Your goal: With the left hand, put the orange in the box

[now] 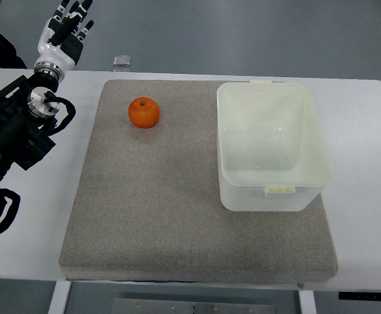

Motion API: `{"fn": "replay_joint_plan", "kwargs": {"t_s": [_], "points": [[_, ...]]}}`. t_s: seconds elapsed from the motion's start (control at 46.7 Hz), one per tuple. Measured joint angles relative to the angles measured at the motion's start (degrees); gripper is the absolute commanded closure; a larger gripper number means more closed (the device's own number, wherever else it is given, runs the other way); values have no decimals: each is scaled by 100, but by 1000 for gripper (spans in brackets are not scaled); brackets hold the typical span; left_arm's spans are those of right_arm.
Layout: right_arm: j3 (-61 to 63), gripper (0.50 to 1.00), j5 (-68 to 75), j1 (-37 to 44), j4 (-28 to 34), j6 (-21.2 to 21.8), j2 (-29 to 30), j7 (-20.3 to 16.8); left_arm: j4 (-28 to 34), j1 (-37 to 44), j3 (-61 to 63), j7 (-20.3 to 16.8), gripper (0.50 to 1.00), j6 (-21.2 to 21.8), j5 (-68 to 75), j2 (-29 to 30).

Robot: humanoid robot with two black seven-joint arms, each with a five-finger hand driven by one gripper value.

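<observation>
An orange [144,112] rests on the grey felt mat [151,196], toward its far left part. A white plastic box [269,147] stands open on the right side of the mat, with nothing inside it. My left hand [69,25] is raised at the top left, beyond the table's far edge, well away from the orange, fingers spread and holding nothing. Its black arm runs in along the left edge. The right hand does not show.
The mat lies on a white table [364,163]. A small clear object [122,62] sits at the table's far edge behind the mat. Grey floor lies beyond the table.
</observation>
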Motion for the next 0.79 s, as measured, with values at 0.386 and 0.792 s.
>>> {"fn": "replay_joint_plan", "kwargs": {"t_s": [0.386, 0.792], "points": [[0, 574, 0, 0, 0, 0, 0, 0, -25, 27, 2, 0, 506, 3, 5, 5], [0, 574, 0, 0, 0, 0, 0, 0, -13, -52, 52, 10, 506, 12, 93, 76]]}}
